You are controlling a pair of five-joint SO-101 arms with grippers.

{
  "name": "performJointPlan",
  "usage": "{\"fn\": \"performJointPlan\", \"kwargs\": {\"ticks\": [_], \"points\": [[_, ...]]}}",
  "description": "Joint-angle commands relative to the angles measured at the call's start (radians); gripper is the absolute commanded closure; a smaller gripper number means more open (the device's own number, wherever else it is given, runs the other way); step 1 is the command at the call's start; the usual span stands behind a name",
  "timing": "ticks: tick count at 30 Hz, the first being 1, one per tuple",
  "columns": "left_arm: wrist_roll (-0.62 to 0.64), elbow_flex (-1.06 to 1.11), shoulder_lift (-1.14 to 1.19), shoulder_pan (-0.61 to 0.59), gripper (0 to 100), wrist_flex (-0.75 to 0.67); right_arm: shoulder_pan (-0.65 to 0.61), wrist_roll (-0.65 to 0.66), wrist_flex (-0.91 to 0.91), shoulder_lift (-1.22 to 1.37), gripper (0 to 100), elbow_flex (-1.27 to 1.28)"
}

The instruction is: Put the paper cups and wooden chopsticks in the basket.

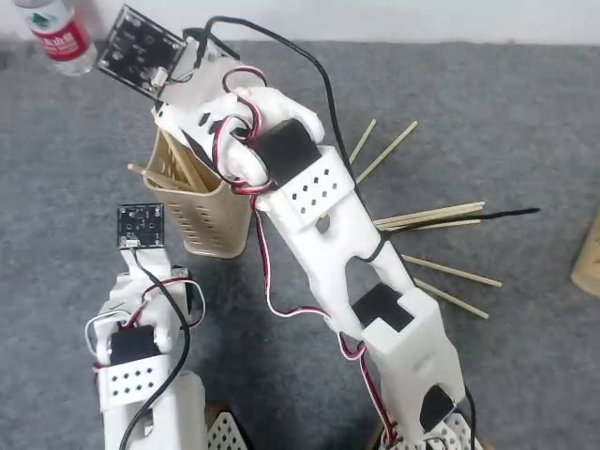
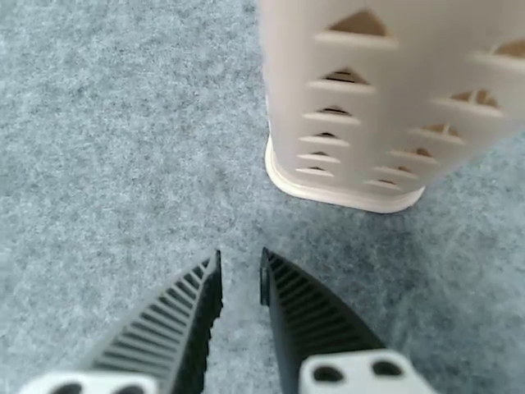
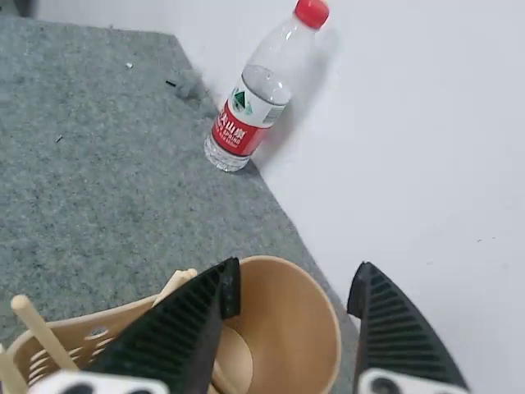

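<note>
The tan slotted basket stands left of centre on the grey carpet, with several wooden chopsticks sticking out of it. In the right wrist view a brown paper cup lies inside the basket beside a chopstick. My right gripper hangs open just above the cup, one finger on each side of it. More chopsticks lie scattered on the carpet to the right of the arm. My left gripper hovers low over the carpet just in front of the basket, a narrow gap between its fingers and nothing in them.
A plastic water bottle with a red label stands at the back left against the white wall. A tan object shows at the right edge. The right arm's body spans the middle of the table.
</note>
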Motion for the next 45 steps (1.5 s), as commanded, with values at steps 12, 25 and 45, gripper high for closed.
{"fn": "performJointPlan", "kwargs": {"ticks": [12, 25, 45], "points": [[-0.011, -0.002, -0.011, 0.0, 93, -0.018, 0.151, -0.094, 0.033, 0.099, 77.2, -0.011], [-0.011, -0.002, -0.011, 0.0, 93, -0.02, 0.079, -0.094, 0.053, 0.179, 77.2, 0.02], [-0.011, -0.002, -0.011, 0.0, 93, -0.02, 0.068, -0.092, 0.223, 0.265, 77.2, -0.324]]}}
